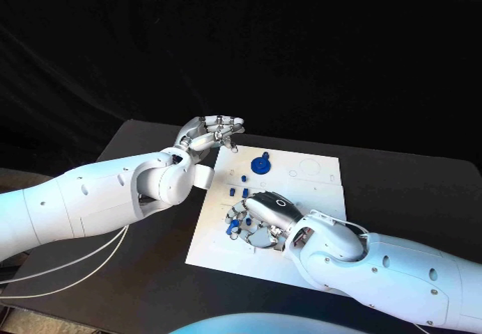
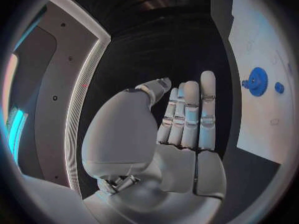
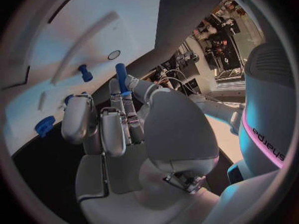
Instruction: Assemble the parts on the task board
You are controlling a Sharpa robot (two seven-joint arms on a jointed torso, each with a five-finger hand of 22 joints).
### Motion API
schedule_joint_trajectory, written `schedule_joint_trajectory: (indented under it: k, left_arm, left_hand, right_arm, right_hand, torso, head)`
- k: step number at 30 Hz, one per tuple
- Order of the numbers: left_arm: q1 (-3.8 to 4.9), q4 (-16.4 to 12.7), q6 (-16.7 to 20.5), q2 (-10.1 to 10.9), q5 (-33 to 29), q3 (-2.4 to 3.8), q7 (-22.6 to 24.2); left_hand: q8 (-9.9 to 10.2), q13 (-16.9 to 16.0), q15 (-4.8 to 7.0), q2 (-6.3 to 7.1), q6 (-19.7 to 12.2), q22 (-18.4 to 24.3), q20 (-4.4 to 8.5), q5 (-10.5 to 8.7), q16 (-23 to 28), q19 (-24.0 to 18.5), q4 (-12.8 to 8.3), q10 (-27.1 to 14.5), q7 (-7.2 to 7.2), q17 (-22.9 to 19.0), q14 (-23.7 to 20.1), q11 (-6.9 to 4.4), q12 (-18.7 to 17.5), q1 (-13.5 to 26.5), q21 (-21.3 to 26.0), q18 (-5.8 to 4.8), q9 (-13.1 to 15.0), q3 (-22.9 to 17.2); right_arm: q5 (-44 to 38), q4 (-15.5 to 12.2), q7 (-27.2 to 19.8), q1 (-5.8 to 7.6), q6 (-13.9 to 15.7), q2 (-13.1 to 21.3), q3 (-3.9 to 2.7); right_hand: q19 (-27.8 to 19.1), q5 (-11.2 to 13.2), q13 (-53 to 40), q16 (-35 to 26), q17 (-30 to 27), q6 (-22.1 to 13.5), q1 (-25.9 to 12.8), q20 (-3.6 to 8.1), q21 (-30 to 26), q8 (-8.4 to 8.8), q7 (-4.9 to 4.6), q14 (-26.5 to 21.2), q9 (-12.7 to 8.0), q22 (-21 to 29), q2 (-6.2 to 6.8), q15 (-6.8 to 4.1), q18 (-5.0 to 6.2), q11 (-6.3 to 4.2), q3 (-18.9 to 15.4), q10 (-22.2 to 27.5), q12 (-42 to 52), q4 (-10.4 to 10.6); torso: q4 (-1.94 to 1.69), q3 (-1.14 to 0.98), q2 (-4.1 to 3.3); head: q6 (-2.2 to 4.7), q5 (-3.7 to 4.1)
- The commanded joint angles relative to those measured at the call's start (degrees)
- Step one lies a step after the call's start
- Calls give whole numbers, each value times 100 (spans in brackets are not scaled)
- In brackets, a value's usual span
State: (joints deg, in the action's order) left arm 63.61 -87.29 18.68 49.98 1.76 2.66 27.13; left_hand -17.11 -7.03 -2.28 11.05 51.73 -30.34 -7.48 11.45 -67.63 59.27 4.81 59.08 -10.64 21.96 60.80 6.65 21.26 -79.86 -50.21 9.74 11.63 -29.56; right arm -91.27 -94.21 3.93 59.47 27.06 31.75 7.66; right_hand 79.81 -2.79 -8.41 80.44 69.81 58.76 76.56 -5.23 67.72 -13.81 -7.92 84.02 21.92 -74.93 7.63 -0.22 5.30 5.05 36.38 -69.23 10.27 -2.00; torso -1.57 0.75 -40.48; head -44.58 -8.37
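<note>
Your right robot hand point(image 1: 259, 217) pinches a blue peg point(image 3: 121, 76) over the task board point(image 1: 311, 182) at its 8 o'clock; a slip drops it, while the left robot hand point(image 1: 209, 132) idles empty, fingers straight.

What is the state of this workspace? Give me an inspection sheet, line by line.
Surface: black table, bare around the board.
Job's things: white task board at mid-table; blue gear and small blue pieces on it.
Clutter: nothing seen.
Hands: left robot hand holds nothing, above the board's far left corner; right robot hand over the board, pinching a blue peg.
Cables: white cables hang under the left arm.
Surroundings: dark backdrop.
</note>
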Motion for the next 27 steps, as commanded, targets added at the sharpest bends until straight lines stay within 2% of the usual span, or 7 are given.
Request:
schedule_joint_trajectory:
  k: [1, 4, 13, 27]
  left_arm:
    - [2, -12, -90, -11, 19, 3, 28]
    - [2, -14, -88, -7, 19, 3, 26]
    - [2, -14, -87, 1, 19, 3, 22]
    - [2, -17, -81, 31, 19, 3, 19]
  left_hand:
    - [-28, -6, -6, -47, -41, 5, -1, 14, 15, -42, -8, -32, -14, -7, -18, 8, 20, 10, 35, 79, -5, -5]
    - [-28, -6, -6, -47, -41, 5, -1, 14, 15, -42, -8, -32, -14, -7, -18, 8, 20, 10, 35, 79, -5, -5]
    - [-28, -6, -6, -47, -41, 5, -1, 14, 15, -42, -8, -32, -14, -7, -18, 8, 20, 10, 35, 79, -5, -5]
    - [-28, -6, -6, -47, -41, 5, -1, 14, 15, -42, -8, -32, -14, -7, -18, 8, 20, 10, 35, 79, -5, -5]
  right_arm:
    - [-103, 51, -45, -25, -211, -37, 4]
    - [-136, 87, -26, -39, -240, -50, 8]
    - [-246, 123, 30, -52, -288, -22, 14]
    - [-371, 35, 89, -54, -365, 121, 15]
  right_hand:
    - [14, -23, -10, 20, -2, -9, 37, -4, -15, -19, -33, 191, 6, -397, -26, -38, -51, -116, 7, -72, 36, -27]
    - [14, -23, -10, 20, -2, -9, 37, -4, -15, -19, -33, 191, 6, -397, -26, -38, -51, -116, 7, -72, 36, -27]
    - [14, -23, -10, 20, -2, -9, 37, -4, -15, -19, -33, 191, 6, -397, -26, -38, -51, -116, 7, -72, 36, -27]
    - [22, -23, -15, 23, 3, -9, 36, -6, 2, -20, -35, 193, 8, -408, -34, -35, -55, -115, 12, -72, 37, -34]
  torso:
    - [-2, 0, -1]
    - [3, 6, 2]
    - [2, 4, 9]
    - [2, 8, 6]
  head:
    - [-25, -15]
    - [-33, -25]
    - [-43, -31]
    - [-61, -47]
